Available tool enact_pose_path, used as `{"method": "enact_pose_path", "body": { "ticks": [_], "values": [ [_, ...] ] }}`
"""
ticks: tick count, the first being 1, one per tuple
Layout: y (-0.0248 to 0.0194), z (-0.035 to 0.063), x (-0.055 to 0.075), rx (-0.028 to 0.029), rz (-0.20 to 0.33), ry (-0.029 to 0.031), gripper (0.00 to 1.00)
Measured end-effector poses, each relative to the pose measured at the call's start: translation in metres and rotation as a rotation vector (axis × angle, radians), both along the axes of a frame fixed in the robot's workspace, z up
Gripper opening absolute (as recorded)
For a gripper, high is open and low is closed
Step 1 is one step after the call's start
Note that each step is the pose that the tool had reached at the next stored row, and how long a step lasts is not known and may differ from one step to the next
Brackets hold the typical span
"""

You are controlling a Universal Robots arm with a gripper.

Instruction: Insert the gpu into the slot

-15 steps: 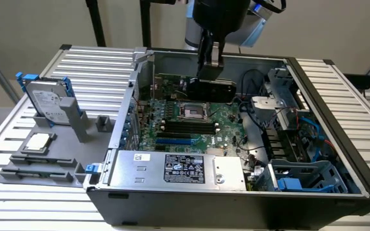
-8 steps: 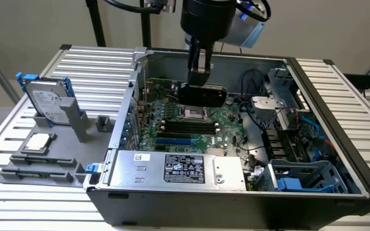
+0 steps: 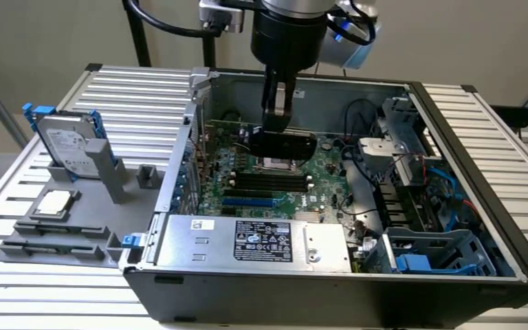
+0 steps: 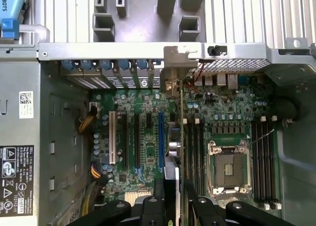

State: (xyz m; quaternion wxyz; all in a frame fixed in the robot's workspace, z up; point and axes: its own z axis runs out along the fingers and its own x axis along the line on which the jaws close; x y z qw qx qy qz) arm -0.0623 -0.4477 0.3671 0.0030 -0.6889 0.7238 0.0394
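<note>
Gpu not yet seated.
My claw (image 3: 278, 129) grips the gpu (image 3: 287, 146) mid-frame above the board (image 3: 326, 172); the slot (image 3: 248, 203) is empty.

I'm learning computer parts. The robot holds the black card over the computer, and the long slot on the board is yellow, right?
Not quite. The gripper does hold the black card over the computer, but the long slot is bright blue, not yellow. The wrist view shows it.
</note>
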Motion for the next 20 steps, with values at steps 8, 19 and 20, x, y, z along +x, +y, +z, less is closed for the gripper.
{"method": "enact_pose_path", "body": {
  "ticks": [8,19,20],
  "values": [
    [-0.008,-0.0145,0.0,-0.0001,0.0,0.0001,0.26],
    [-0.0136,-0.0346,-0.002,0.0016,0.001,0.0,0.26],
    [-0.0136,-0.0364,-0.003,0.0016,0.001,0.0,0.26]
  ]
}}
